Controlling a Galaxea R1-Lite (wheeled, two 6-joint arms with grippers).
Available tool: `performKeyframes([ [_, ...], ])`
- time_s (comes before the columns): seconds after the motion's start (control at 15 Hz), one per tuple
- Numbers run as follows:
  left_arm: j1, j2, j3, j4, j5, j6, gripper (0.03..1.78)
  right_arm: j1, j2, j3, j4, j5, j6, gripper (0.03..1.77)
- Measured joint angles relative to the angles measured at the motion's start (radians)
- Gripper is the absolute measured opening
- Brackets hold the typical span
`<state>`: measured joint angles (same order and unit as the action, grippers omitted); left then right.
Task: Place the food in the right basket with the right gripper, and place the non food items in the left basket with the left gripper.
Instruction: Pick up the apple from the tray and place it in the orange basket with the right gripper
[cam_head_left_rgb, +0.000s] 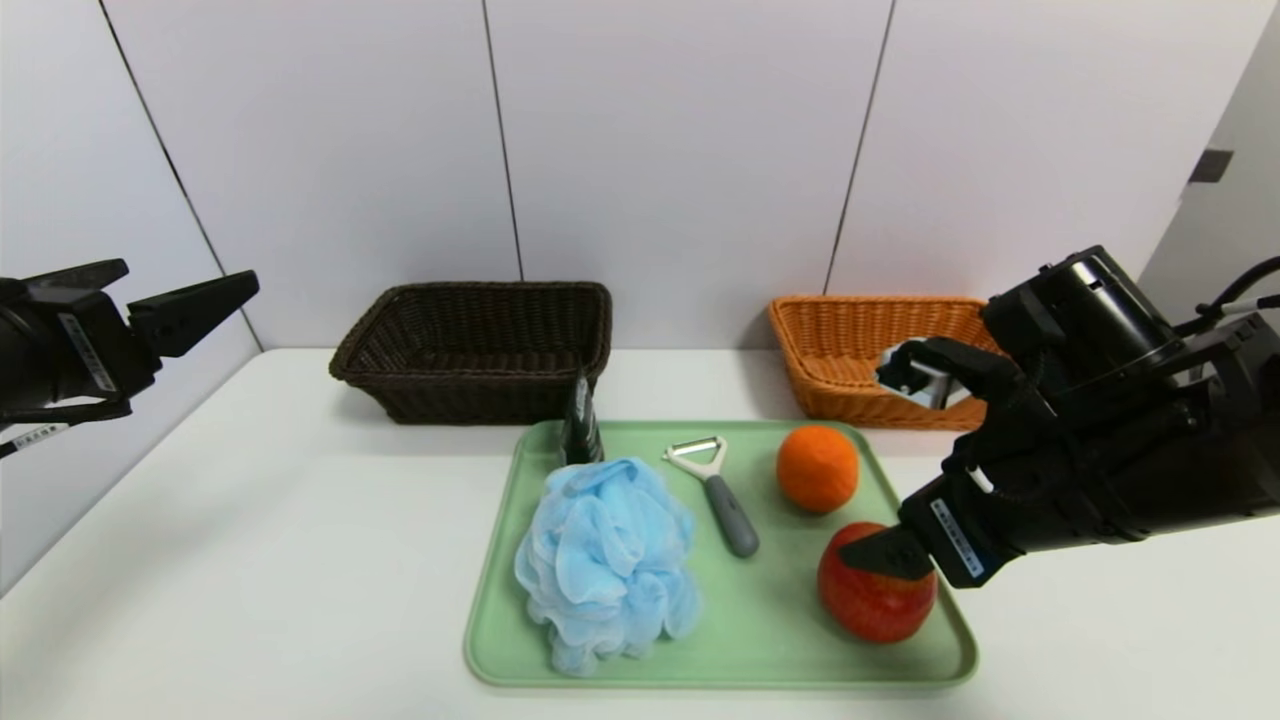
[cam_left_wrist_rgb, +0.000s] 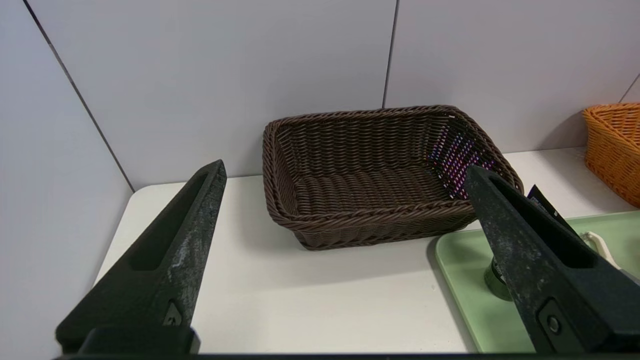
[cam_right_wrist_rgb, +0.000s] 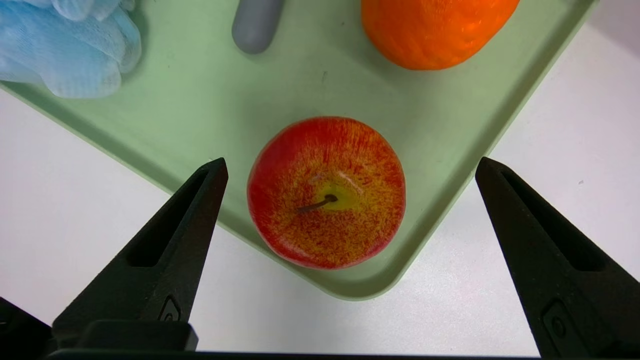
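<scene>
This looks like a staged test bench in a lab or studio, not a lived-in room. A plain white tabletop (cam_head_left_rgb: 280, 560) stands against bare pale wall panels (cam_head_left_rgb: 680, 150) split by thin dark seams. Household goods are set out in order: a rectangular dark brown wicker basket (cam_head_left_rgb: 475, 350), a rectangular orange-tan wicker basket (cam_head_left_rgb: 850, 350) and a flat pale green plastic tray (cam_head_left_rgb: 760, 600).

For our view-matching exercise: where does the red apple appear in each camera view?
Head view: apple at the green tray's near right corner, under the right claw.
Left wrist view: not in it.
Right wrist view: apple centred between the open fingers.
Shared landmark: the tray.
</scene>
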<state>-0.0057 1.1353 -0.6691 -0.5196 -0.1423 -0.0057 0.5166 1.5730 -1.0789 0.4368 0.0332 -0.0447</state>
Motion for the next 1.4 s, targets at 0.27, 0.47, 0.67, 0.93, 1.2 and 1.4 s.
performKeyframes([
  [0.27, 0.000, 0.001, 0.001, 0.000, 0.000, 0.000, 1.69, -0.001, 0.000, 0.042, -0.001, 0.000, -0.002, 1.71],
  [0.47, 0.000, 0.000, 0.001, 0.001, -0.001, 0.000, 1.69, -0.001, 0.003, 0.076, -0.008, 0.000, -0.002, 1.71],
  [0.67, 0.000, -0.001, 0.005, 0.000, -0.001, 0.001, 1.69, -0.001, 0.019, 0.096, -0.019, 0.002, -0.002, 1.71],
  [0.93, 0.001, -0.003, 0.008, 0.000, -0.001, 0.001, 1.69, -0.001, 0.057, 0.101, -0.061, 0.005, -0.001, 1.71],
  [1.2, 0.001, -0.003, 0.008, 0.001, -0.001, 0.002, 1.69, 0.004, 0.093, 0.107, -0.109, 0.012, -0.001, 1.71],
  [1.4, 0.002, -0.004, 0.008, 0.001, -0.001, 0.003, 1.69, 0.006, 0.103, 0.119, -0.135, 0.013, 0.000, 1.62],
])
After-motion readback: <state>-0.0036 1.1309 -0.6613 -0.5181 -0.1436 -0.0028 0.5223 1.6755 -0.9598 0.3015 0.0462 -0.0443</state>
